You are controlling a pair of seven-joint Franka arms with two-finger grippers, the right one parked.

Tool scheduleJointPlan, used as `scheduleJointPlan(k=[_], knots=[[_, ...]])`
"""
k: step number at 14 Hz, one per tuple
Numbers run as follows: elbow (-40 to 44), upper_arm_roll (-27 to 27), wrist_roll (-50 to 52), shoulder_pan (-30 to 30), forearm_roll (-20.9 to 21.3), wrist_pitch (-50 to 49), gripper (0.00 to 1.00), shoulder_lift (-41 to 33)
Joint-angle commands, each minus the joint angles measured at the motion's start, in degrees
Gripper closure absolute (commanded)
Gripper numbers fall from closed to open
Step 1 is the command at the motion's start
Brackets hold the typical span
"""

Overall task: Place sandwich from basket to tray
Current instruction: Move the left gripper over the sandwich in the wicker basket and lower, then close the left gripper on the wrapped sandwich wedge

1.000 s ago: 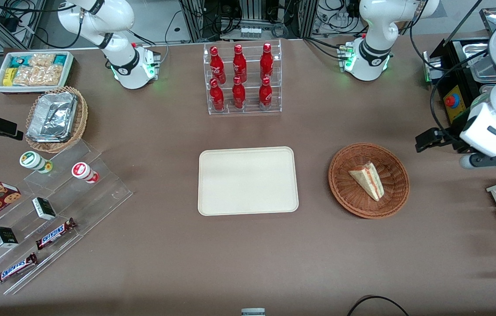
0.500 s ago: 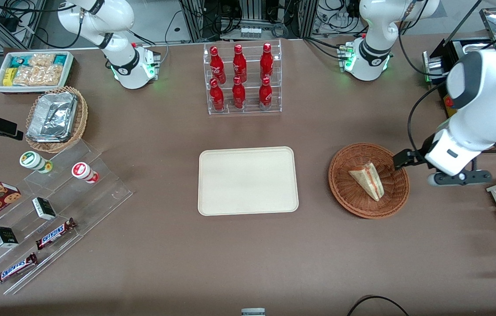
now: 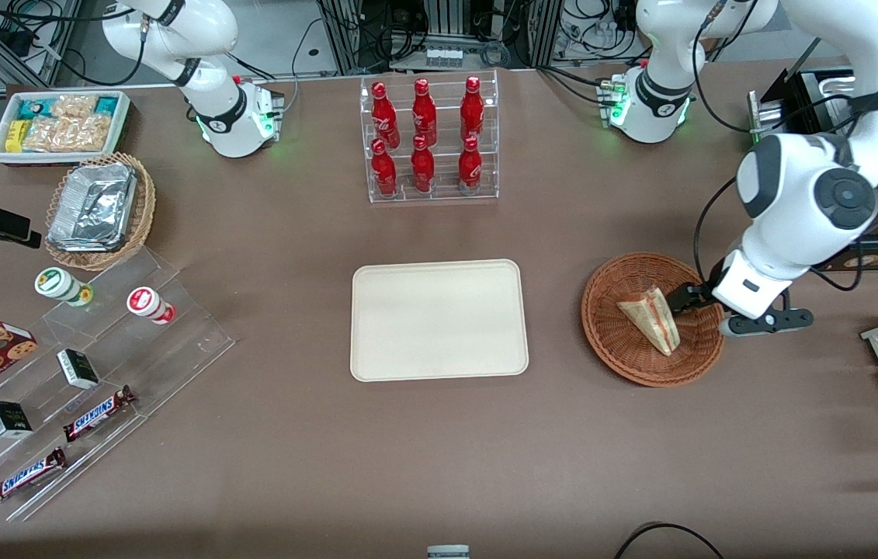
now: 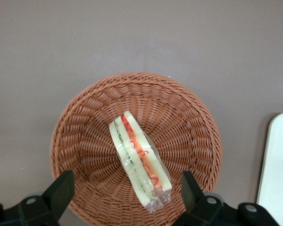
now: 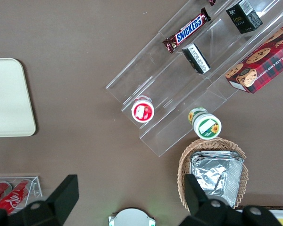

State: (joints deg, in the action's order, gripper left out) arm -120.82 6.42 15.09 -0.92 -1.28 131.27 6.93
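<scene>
The sandwich lay in the basket (wrapped in clear film, it seemed), well apart from the tray. The gripper hovered over the basket's rim toward the working arm's end, fingers spread wide. Nothing stood between basket and tray; the bottle rack stood farther from the camera.

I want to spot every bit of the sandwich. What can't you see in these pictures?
- Sandwich: its underside is hidden against the basket in every view.
- End effector: open above the basket; the left wrist view's edge cuts off its body.
- Tray: mostly cut off by the left wrist view's edge.
</scene>
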Motion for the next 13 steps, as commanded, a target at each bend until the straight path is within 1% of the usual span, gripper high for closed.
scheduleJointPlan(k=[1,8,11,13], knots=[[-3.63,-0.01,9.83,-1.02,0.22,2.94,0.00,-1.13],[-3.55,-0.01,37.17,-4.00,0.22,3.29,0.00,1.77],[-3.46,-0.01,42.38,-4.71,0.22,3.47,0.00,3.00],[-3.63,-0.01,43.45,-4.71,0.22,4.52,0.00,3.96]])
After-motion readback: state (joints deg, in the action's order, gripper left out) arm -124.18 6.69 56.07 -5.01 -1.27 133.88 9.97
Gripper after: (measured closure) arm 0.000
